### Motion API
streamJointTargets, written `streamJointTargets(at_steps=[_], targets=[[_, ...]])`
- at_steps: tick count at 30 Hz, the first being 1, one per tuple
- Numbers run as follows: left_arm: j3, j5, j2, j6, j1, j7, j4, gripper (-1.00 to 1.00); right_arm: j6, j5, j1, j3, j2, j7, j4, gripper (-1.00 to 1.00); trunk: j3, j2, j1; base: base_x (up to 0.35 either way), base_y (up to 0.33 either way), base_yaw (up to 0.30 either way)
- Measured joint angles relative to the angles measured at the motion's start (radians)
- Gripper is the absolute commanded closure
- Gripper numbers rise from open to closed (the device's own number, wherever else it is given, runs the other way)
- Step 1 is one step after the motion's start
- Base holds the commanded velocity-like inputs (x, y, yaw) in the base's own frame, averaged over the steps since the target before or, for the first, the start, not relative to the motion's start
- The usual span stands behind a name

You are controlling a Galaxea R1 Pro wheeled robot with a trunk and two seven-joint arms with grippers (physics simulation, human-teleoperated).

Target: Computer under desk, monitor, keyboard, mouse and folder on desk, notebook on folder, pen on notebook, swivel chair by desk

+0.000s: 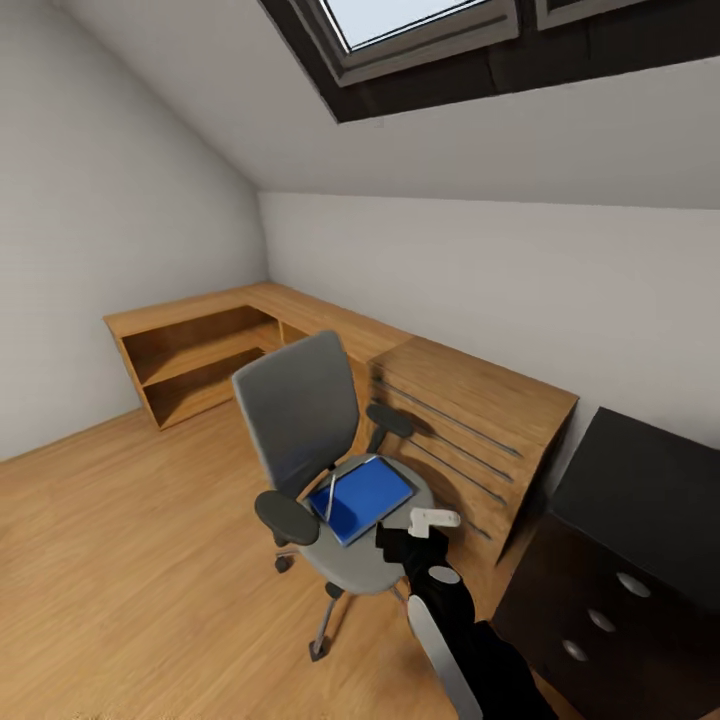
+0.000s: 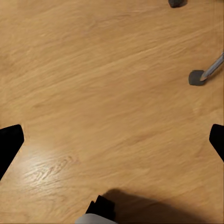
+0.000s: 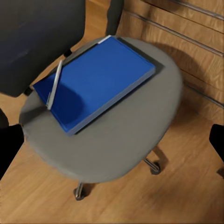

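A wooden floor (image 1: 120,560) is seen under a sloped white ceiling with a skylight (image 1: 420,30) set into it. A long wooden desk (image 1: 300,315) runs along the far wall into the corner, with open shelves (image 1: 200,370) below its left end and drawers with long bar handles at its near end. A dark cabinet (image 1: 620,540) with round pulls stands to the right of the desk.

The chair (image 1: 310,450) is placed just beside the drawers, its grey back turned toward the desk. On its seat (image 3: 135,140) a blue folder (image 3: 100,79) lies flat, and a pale pen (image 3: 55,84) rests across the folder's edge nearest the backrest. One chair caster (image 2: 198,77) and a leg of the base are seen on the bare floor in the left wrist view.

The right gripper (image 1: 425,535) is held near the seat's front edge, above it and apart from the folder; its fingers (image 3: 9,144) are spread wide at the picture's sides, with nothing between them. The left gripper (image 2: 112,140) points down at the floor, its dark fingertips likewise set far apart.

The right arm is cut off at the lower edge of the head view. No notebook is seen with the folder.
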Motion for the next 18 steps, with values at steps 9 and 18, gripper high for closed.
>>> streamJointTargets(at_steps=[9,18], targets=[[0.015,0.003,0.003,0.002,0.0,0.007,0.001,-1.0,-0.006,-0.001,0.0,0.025,0.0,-0.028,0.003,-1.0,-0.002,0.0,0.0,0.001,0.091,0.019],[0.108,0.004,0.002,0.003,0.0,-0.001,0.0,-1.0,-0.02,0.0,0.0,0.026,0.0,-0.029,0.007,-1.0,-0.004,0.0,0.0,0.096,0.209,0.124]])
